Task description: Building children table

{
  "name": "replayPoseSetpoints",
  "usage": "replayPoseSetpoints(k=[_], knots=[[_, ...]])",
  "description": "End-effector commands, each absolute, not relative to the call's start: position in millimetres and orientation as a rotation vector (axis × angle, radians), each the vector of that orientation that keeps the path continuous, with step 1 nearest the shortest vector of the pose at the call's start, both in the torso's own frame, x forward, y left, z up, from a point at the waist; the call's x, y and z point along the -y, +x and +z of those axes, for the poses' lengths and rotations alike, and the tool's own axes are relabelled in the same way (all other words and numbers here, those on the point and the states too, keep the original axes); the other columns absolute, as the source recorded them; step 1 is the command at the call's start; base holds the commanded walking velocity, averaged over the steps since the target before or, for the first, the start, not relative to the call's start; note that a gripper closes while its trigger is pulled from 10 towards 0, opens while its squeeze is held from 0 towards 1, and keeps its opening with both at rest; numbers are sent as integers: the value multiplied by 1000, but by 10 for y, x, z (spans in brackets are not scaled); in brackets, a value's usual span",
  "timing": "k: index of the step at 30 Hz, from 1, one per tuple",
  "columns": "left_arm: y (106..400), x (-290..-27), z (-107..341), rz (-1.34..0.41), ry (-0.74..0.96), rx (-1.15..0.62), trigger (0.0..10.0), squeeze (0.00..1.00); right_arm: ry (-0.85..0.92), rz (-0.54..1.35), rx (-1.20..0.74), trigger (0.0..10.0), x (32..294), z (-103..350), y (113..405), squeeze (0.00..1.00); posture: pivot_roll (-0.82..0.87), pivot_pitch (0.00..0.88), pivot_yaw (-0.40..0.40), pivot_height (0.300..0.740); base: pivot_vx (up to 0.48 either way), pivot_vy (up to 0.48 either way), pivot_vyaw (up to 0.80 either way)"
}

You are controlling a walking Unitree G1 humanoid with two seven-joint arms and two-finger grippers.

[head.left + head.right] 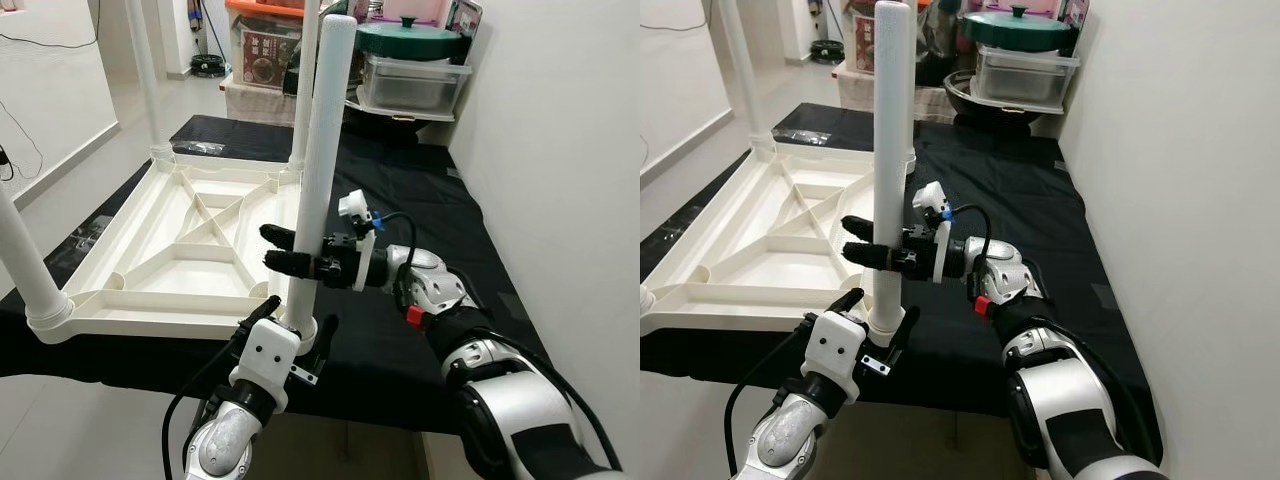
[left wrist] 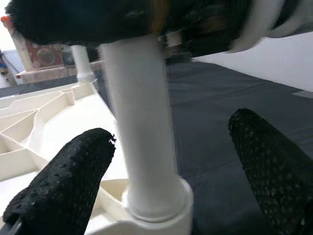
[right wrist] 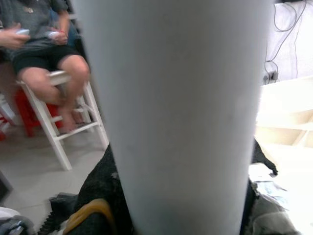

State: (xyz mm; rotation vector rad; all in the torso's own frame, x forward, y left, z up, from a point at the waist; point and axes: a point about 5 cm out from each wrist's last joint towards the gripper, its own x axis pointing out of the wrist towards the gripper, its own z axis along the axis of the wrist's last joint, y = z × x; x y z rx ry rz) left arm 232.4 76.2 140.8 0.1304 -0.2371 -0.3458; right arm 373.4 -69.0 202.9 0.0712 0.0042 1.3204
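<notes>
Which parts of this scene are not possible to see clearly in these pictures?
- Right gripper: in the right wrist view the near table leg covers its fingers.
- Leg socket: how deep the leg sits is hidden inside it.
- Front-left leg: its top is cut off by the left eye view's edge.
- Seated person: head cut off, hands blurred.
</notes>
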Motion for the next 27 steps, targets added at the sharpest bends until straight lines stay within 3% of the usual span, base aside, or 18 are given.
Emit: replayPoseSetpoints(k=[1, 2, 6, 11, 18, 20, 24, 25, 26, 27], knots=[[2320, -750, 1382, -352, 135, 220, 10000, 0, 73, 1202, -87, 0, 708, 1853, 3770, 0, 91, 27, -126, 740, 0, 0, 0], [2319, -748, 1379, -352, 135, 219, 10000, 0, 78, 932, -59, 0, 785, 1913, 3914, 0, 89, 28, -123, 740, 0, 0, 0], [2318, -748, 1379, -353, 135, 219, 10000, 0, 85, 837, -54, 0, 828, 1936, 3961, 0, 89, 28, -123, 740, 0, 0, 0], [2323, -750, 1376, -354, 134, 216, 10000, 0, 108, 142, -140, 0, 1328, 1891, 4143, 0, 84, 29, -122, 740, 0, 0, 0], [2321, -747, 1370, -355, 138, 215, 10000, 0, 109, -197, -150, 0, 1584, 1816, 4118, 0, 88, 26, -124, 740, 0, 0, 0], [2319, -745, 1367, -356, 139, 215, 10000, 0, 130, -369, -170, 0, 1627, 1735, 4068, 0, 89, 20, -124, 740, 0, 0, 0], [2319, -744, 1366, -356, 139, 216, 10000, 0, 130, -424, -182, 0, 1609, 1704, 4045, 0, 89, 20, -125, 740, 0, 0, 0], [2317, -744, 1364, -355, 138, 215, 10000, 0, 145, -407, -168, 471, 1527, 1719, 4050, 0, 89, 20, -124, 740, 0, 0, 0], [2316, -743, 1362, -356, 138, 215, 10000, 0, 147, -388, -158, 10000, 1459, 1748, 4059, 0, 87, 16, -122, 740, 0, 0, 0], [2315, -743, 1360, -356, 139, 215, 10000, 0, 171, -327, -121, 10000, 1377, 1809, 4081, 0, 87, 14, -122, 740, 0, 0, 0]])
